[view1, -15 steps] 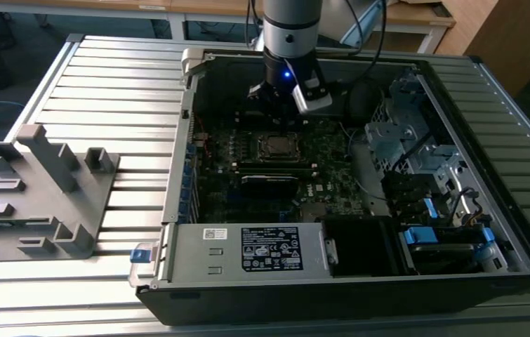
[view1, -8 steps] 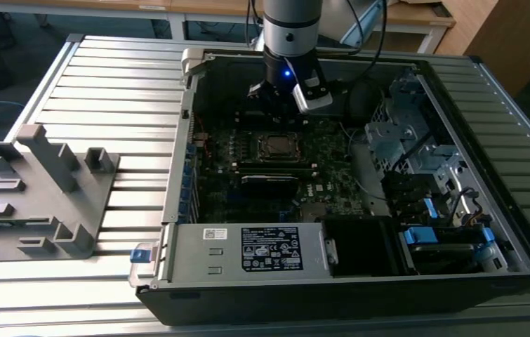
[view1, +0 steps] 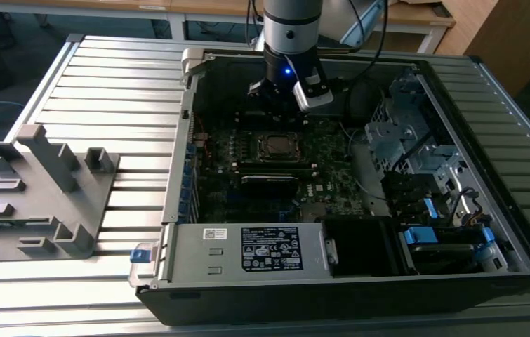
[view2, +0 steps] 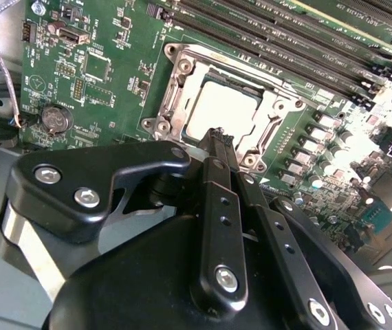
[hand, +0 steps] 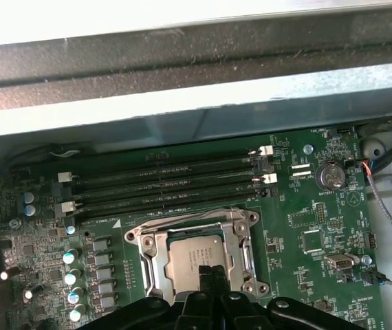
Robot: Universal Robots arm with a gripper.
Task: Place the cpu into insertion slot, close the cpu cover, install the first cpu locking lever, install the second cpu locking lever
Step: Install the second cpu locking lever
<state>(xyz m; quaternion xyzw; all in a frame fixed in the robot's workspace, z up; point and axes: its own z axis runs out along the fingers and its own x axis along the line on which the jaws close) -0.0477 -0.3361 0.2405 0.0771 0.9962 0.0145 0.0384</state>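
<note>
A: Where did your hand (view2: 218,137) stand against the socket?

B: In both wrist views your hand hung just above the near edge of the insertion slot (hand: 199,258), its fingertips pressed together with nothing between them, as far as I could judge. The socket lay straight ahead of the fingertips, toward the long memory slots (hand: 168,189) beyond it.

A: And the chip?

B: The cpu (view2: 220,110) already sat inside the insertion slot, grey top up, flat and square to the rim. The cpu cover (hand: 241,240) lay down around it as a silver frame, so the chip showed through its window. I couldn't tell whether either locking lever was latched.

A: What held all that?

B: In the exterior view the motherboard (view1: 274,175) sat in the open computer case (view1: 489,210), which lay on the slatted bench (view1: 105,77); your hand (view1: 283,105) was inside the case, over the socket's far side. A grey plastic fixture (view1: 40,189) stood well apart on the exterior view's left.
</note>
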